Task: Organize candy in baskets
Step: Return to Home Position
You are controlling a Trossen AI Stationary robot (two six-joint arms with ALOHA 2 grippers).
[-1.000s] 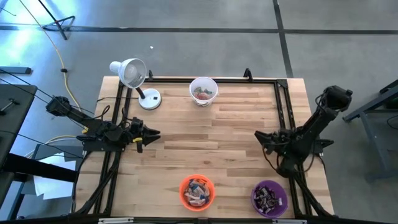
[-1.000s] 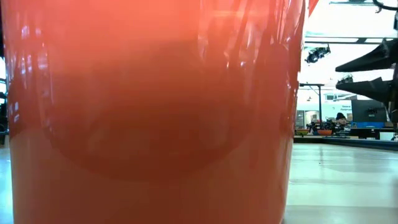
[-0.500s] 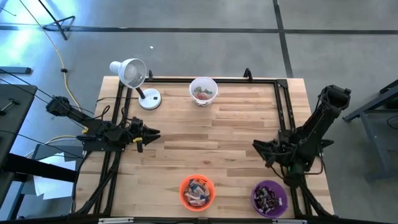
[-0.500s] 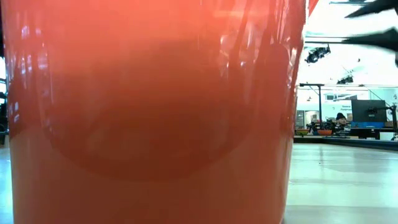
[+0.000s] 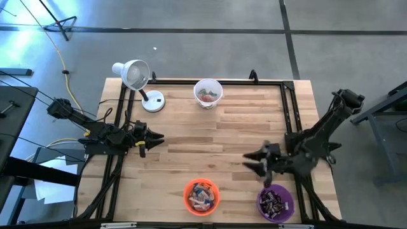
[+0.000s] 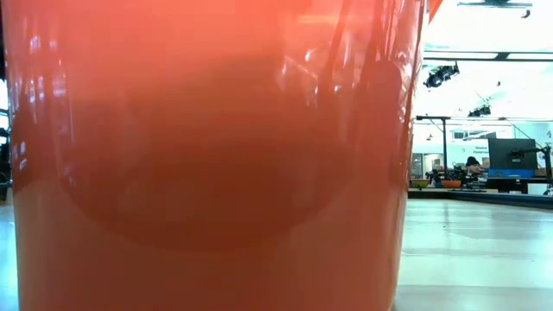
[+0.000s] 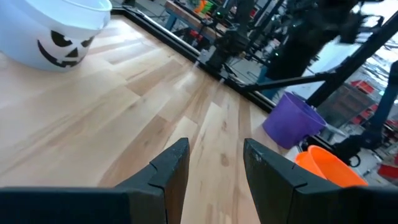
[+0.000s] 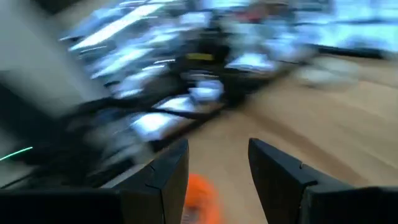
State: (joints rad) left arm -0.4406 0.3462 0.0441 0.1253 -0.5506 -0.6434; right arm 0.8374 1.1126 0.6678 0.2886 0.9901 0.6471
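Candy [image 5: 202, 194] (assorted wrappers) lies in orange basket [image 5: 186, 193]; purple basket [image 5: 259, 202] too.

Right hand [image 5: 250, 161] a blurred smear; room beyond orange basket [image 6: 207, 173] mostly hidden

**Both grippers open, right arm raised and bent**

The right gripper [image 5: 253, 161] leads its right arm [image 5: 318, 130], which runs back behind it, raised and bent. Its fingers [image 8: 168, 171] are parted. Well apart and facing it, the left gripper [image 5: 158, 138] holds its own fingers [image 7: 171, 168] spread, with the left arm [image 5: 82, 121] folded close behind.
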